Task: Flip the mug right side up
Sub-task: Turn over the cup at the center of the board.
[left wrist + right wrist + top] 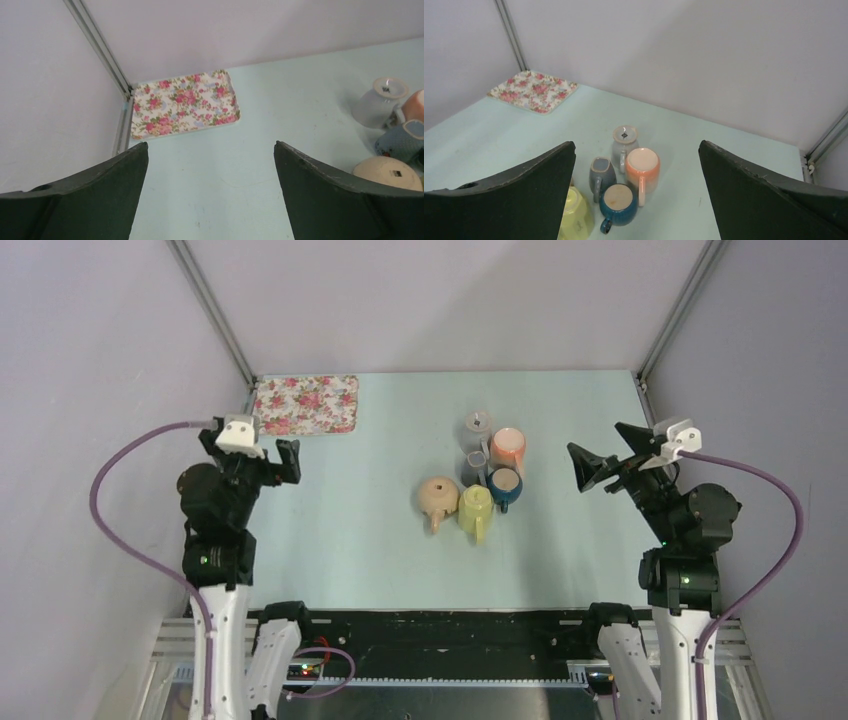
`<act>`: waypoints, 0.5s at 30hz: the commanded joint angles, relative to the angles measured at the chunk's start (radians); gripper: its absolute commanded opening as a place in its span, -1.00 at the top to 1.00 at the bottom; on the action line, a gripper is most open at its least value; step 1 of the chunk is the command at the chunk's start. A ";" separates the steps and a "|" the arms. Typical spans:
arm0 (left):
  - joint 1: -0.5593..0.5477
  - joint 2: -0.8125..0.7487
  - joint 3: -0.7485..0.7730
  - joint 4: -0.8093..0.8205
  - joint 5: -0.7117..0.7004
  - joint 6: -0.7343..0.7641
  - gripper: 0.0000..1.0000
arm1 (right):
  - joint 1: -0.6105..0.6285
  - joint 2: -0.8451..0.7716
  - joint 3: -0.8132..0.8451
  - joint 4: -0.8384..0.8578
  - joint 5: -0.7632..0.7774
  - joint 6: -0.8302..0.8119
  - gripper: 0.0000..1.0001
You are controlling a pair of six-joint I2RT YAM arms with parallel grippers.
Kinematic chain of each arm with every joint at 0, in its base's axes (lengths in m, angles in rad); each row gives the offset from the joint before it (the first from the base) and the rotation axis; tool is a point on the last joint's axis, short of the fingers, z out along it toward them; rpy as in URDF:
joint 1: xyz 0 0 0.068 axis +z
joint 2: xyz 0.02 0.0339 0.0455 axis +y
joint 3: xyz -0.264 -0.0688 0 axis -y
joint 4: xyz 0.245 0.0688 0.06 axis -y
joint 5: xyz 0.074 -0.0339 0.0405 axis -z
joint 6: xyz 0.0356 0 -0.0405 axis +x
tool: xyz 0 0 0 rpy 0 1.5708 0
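Observation:
Several mugs stand upside down in a cluster at the table's middle: an orange mug [508, 449] [642, 168], a dark blue mug [504, 486] [618, 203], a grey-blue mug [472, 467] [601, 173], a pale grey mug [478, 426] [624, 141] [378, 101], a yellow mug [476, 509] [575, 216] and a beige mug [438, 499] [388, 172]. My left gripper [283, 462] [210, 150] is open and empty, raised left of the cluster. My right gripper [600, 455] [636, 150] is open and empty, raised right of the cluster.
A floral tray [305, 405] [183, 103] [532, 90] lies at the far left corner. Enclosure walls with metal posts [213, 310] ring the pale blue table [380, 550].

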 commanded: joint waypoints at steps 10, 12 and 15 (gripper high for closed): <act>-0.093 0.413 0.073 0.093 0.020 0.118 -0.97 | 0.019 0.091 -0.080 0.099 -0.117 -0.137 -1.00; -0.108 0.494 0.099 0.112 -0.002 0.143 -0.97 | 0.017 0.100 -0.096 0.112 -0.128 -0.144 -1.00; -0.162 0.629 0.163 0.125 -0.035 0.136 -0.97 | 0.004 0.110 -0.110 0.122 -0.138 -0.149 -1.00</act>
